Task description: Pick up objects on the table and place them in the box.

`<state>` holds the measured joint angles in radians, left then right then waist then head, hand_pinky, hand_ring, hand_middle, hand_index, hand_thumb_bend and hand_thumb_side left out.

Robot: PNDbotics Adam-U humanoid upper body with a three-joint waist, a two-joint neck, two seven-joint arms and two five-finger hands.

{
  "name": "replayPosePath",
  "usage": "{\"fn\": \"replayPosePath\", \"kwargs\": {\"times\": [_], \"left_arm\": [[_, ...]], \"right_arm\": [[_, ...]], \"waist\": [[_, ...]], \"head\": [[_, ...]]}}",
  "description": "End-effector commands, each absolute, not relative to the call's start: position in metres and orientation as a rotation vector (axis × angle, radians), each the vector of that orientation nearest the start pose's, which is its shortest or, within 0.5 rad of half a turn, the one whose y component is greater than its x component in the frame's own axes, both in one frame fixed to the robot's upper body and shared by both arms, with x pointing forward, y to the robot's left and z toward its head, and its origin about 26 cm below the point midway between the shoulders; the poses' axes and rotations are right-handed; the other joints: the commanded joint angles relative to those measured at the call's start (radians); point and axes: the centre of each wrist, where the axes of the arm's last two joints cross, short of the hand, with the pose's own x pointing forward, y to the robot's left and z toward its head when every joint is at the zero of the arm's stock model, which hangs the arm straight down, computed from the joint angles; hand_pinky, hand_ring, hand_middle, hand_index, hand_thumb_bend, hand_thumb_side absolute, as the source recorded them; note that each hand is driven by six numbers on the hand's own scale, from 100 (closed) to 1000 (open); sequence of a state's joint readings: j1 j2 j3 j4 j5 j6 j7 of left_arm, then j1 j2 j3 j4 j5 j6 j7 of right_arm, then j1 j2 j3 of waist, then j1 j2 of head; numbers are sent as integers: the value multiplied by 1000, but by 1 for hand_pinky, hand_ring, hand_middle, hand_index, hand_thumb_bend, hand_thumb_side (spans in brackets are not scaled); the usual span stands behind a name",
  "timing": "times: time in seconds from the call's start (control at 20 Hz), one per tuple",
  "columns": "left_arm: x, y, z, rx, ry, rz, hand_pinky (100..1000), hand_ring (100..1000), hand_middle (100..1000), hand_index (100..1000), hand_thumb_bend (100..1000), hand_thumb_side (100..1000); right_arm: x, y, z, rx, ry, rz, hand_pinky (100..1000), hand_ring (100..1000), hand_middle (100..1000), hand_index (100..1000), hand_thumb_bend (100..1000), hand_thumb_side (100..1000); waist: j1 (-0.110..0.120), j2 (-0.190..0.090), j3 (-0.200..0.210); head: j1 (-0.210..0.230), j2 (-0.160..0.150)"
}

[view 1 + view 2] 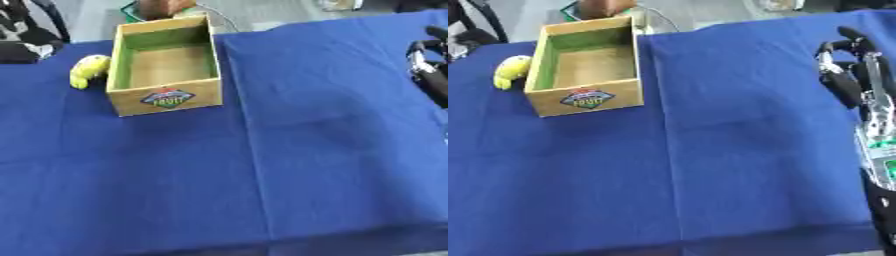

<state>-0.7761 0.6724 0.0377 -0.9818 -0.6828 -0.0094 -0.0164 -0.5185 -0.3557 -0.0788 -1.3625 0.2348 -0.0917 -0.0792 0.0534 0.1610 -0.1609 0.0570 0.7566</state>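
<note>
One box [166, 97], one yellow object [88, 70]

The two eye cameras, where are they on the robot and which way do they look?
Left eye view: in the robot's head, looking down at the blue table, the wooden box and the yellow object beside it; only part of the right hand shows at the right edge.
Right eye view: the other eye of the same head, also looking down; it shows more of the right hand and arm.
Both share the box, yellow object, blue cloth and right hand. No left hand shows.
</note>
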Motion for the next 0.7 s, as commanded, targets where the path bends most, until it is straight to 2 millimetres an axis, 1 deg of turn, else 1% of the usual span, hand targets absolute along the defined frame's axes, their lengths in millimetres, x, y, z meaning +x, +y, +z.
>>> {"fn": "replayPosePath", "kwargs": {"times": [0.05, 0.1, 0.15, 0.2, 0.35, 0.45, 0.6, 0.65, 0.7], "left_arm": [[438, 420, 215, 1262, -1449, -819, 586, 623, 618, 754, 616, 283], [441, 421, 211, 1270, -1426, -828, 592, 631, 623, 756, 619, 276], [443, 421, 208, 1273, -1406, -837, 603, 641, 630, 761, 634, 234], [444, 422, 205, 1277, -1385, -845, 607, 643, 632, 763, 622, 260], [448, 426, 196, 1300, -1323, -866, 619, 648, 637, 766, 618, 232], [450, 428, 191, 1317, -1297, -871, 623, 655, 641, 768, 635, 228], [451, 430, 186, 1338, -1281, -874, 623, 655, 641, 768, 635, 228], [451, 431, 184, 1342, -1276, -874, 647, 684, 671, 789, 712, 218], [451, 431, 181, 1351, -1254, -873, 651, 687, 674, 791, 722, 218]], "right_arm": [[400, -313, 143, -547, -1978, 376, 743, 917, 684, 914, 100, 545], [400, -312, 143, -546, -1977, 378, 743, 918, 684, 914, 100, 545], [400, -312, 143, -544, -1977, 380, 743, 918, 684, 915, 100, 544], [401, -311, 143, -542, -1976, 382, 743, 918, 684, 914, 100, 545], [401, -310, 143, -536, -1976, 389, 743, 918, 684, 915, 100, 546], [402, -309, 143, -532, -1975, 396, 743, 918, 684, 915, 100, 545], [402, -309, 143, -528, -1975, 403, 743, 918, 684, 915, 100, 545], [403, -308, 143, -527, -1976, 404, 743, 918, 684, 915, 100, 544], [403, -307, 144, -523, -1979, 408, 743, 918, 684, 915, 100, 544]], "waist": [[-1, -19, -5], [-1, -19, -8], [-1, -19, -11], [0, -19, -15], [2, -17, -27], [3, -16, -35], [4, -15, -41], [4, -14, -43], [5, -11, -54]], "head": [[6, 11], [8, 12], [9, 12], [11, 13], [18, 13], [22, 13], [26, 13], [26, 13], [29, 12]]}}
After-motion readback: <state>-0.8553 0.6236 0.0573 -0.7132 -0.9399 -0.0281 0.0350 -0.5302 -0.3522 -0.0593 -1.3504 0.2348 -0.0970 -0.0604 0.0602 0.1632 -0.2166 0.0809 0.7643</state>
